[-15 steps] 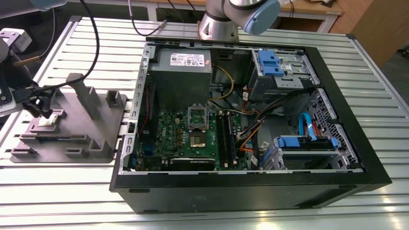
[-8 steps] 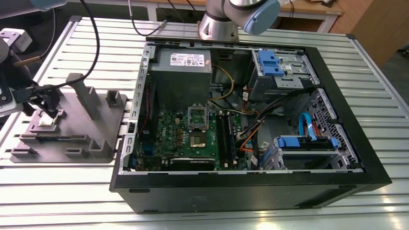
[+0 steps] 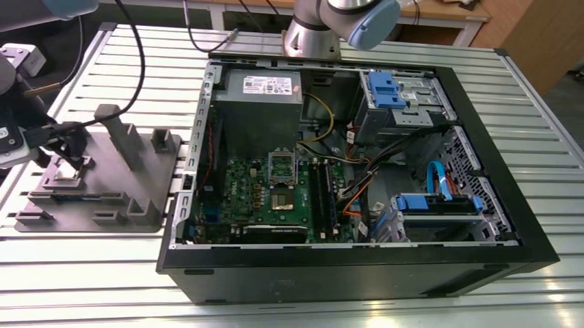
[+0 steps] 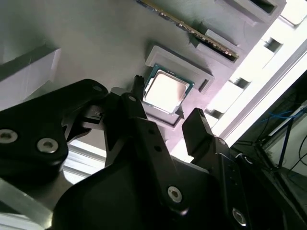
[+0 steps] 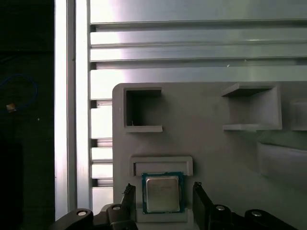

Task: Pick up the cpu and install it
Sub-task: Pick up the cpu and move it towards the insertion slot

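Note:
The cpu (image 5: 163, 193) is a small square chip with a silver top and a green rim. It lies flat in a shallow recess of the grey holder block (image 5: 206, 143). In both wrist views my gripper (image 5: 163, 201) is open, one black finger on each side of the chip with a small gap to each. The cpu (image 4: 165, 91) sits between the fingertips (image 4: 195, 120) in the second wrist view. At the exterior view's left, the gripper (image 3: 65, 162) hangs low over the holder block (image 3: 100, 198). The socket (image 3: 281, 181) sits on the green board inside the open computer case.
The open black computer case (image 3: 356, 273) takes up the middle and the exterior view's right, with a grey power-supply box (image 3: 260, 102), cables and blue drive bays (image 3: 438, 205). Upright posts (image 3: 123, 140) rise from the holder block beside the gripper. All rests on a slatted metal table (image 3: 91, 287).

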Tool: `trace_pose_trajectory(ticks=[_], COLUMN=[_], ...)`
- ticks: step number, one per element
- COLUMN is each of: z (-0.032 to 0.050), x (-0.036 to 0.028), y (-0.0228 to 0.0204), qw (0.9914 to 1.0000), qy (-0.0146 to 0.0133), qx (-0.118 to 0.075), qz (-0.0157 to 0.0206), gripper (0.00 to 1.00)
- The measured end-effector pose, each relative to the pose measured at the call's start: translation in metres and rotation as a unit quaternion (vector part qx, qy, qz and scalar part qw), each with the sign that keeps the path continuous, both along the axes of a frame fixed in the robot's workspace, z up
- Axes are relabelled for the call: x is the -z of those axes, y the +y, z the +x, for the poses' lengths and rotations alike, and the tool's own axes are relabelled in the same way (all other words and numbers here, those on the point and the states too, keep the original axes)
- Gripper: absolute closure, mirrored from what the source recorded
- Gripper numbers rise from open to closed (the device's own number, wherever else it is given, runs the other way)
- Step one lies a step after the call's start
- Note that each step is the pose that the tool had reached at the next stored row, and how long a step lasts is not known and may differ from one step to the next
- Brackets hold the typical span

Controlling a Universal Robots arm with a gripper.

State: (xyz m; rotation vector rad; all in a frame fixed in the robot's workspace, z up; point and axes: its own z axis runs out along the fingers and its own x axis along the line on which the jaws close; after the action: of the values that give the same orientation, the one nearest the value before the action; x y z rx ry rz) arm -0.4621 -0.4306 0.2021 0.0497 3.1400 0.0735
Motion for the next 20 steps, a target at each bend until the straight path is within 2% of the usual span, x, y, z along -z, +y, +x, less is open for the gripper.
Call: trace_pose_trajectory(ticks=[3,20], z=[0.0,0.0003], x=[0.0027,0.0161], y=[0.0,0.0], qw=[0.99988,0.99987], qy=[0.0,-0.0001], qx=[-0.015,-0.016], qz=[0.0,-0.0004], gripper=[0.41,0.41])
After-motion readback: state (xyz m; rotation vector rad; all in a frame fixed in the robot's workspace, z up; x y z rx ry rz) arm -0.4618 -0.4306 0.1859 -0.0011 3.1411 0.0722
